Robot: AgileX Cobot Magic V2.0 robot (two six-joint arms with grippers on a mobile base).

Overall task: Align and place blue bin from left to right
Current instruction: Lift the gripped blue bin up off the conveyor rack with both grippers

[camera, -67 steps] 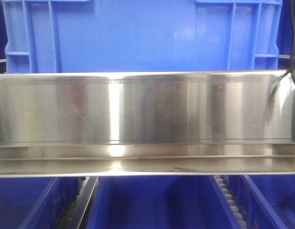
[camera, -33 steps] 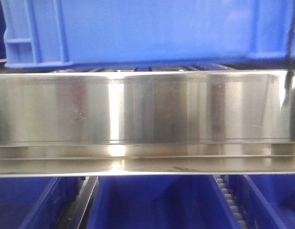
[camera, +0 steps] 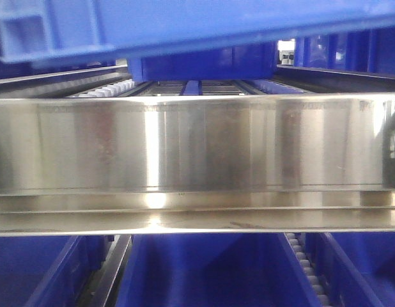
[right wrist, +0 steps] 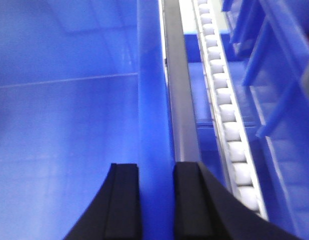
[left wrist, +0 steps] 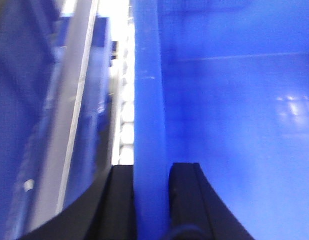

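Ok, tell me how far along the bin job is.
Done: the left gripper and right gripper are each clamped on a wall of the blue bin. In hand: the bin hangs tilted above the rollers, clear of the steel rail. To do: setting it down in line on the rollers.

Bright light is glaring in a vertical white streak on the steel rail (camera: pixel 156 147). Above it, the blue bin (camera: pixel 185 25) is looking smeared and soft. The left wrist view is blowing out to white at its top, and both wrist views are looking blurred.
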